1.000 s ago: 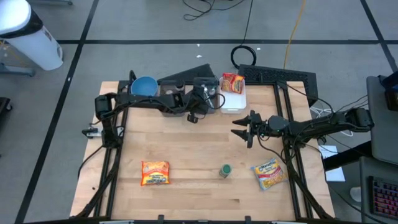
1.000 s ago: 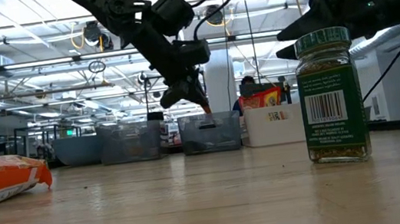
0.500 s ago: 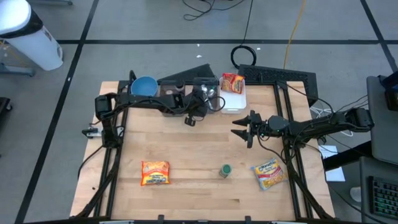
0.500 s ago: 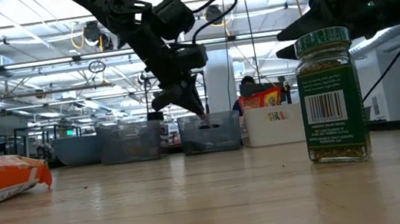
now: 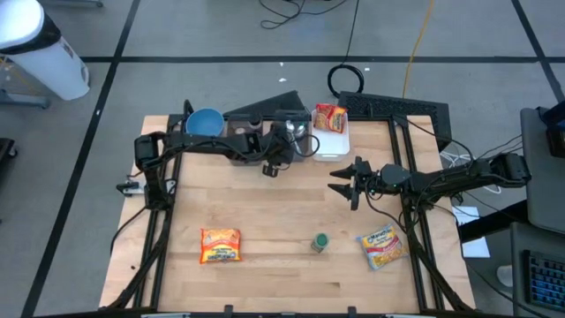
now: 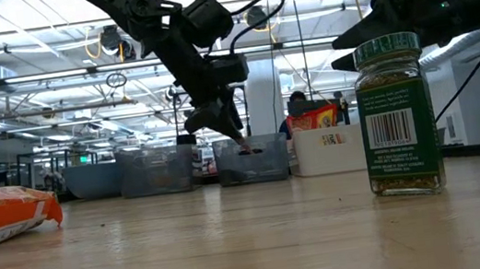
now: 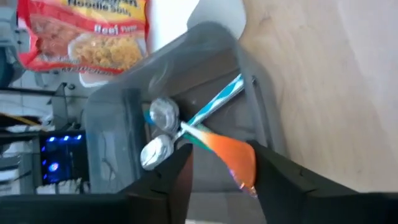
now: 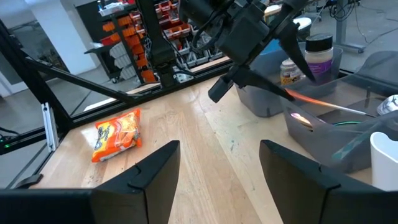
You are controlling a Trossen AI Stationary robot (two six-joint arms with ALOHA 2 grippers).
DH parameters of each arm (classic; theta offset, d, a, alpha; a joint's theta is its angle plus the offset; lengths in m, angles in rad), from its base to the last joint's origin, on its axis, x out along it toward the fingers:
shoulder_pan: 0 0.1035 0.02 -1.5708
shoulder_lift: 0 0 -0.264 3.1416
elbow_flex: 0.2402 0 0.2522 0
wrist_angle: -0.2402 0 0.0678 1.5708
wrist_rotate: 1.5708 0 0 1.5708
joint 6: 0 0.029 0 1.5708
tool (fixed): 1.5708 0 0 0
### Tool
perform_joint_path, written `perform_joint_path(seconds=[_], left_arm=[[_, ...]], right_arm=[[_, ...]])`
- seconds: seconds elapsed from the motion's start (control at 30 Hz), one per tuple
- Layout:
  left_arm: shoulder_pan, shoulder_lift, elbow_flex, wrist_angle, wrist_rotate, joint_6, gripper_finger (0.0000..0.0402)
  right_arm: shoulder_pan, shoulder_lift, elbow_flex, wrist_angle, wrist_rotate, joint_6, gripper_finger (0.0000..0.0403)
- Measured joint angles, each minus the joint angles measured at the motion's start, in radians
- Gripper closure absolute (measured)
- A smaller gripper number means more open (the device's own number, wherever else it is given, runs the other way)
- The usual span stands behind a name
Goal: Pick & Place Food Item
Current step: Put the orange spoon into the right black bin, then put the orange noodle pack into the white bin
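Note:
A spoon with an orange handle leans into a grey bin (image 7: 249, 81) at the table's far side. Two silver spoon heads lie in the same bin. My left gripper (image 7: 221, 182) hangs over the bin's near wall, slanting down, its fingers apart on either side of the orange end. It shows in the low view as well (image 6: 235, 133). My right gripper (image 5: 342, 181) hovers open over the table's right middle, holding nothing. My left gripper's fingers stand apart around the spoon's orange end (image 7: 239, 168). That end lies close against one finger (image 7: 273, 180), and I cannot tell whether they touch. The spoon's silver head reaches down into the bin.
A beef noodle packet (image 5: 330, 116) lies in a white bin beside the grey one, and a blue bowl (image 5: 205, 122) stands at the far left. Near the front lie an orange packet (image 5: 220, 245), a spice jar (image 5: 320, 242) and a yellow noodle packet (image 5: 382, 246).
My left gripper has stayed over the grey bin, tipped a little and parted its fingers. The spoon's orange tip has sunk toward the bin.

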Motion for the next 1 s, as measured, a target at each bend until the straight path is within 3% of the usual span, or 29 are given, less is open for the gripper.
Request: perform_joint_path(seconds=[0.23, 0.7, 1.0], left_arm=[[0.0, -0.002, 0.097, -0.13, -0.024, -0.022, 0.0191], [-0.002, -0.004, 0.419, -0.4, 0.045, -0.083, 0.0187], [-0.002, -0.008, 0.601, -0.554, 0.398, -0.226, 0.0188]], right_arm=[[0.0, 0.0, 0.0, 0.002, 0.0, 0.0, 0.019], [0.0, 0.0, 0.0, 0.004, 0.0, 0.0, 0.0192], [0.0, 0.0, 0.0, 0.014, 0.0, -0.007, 0.0193]])
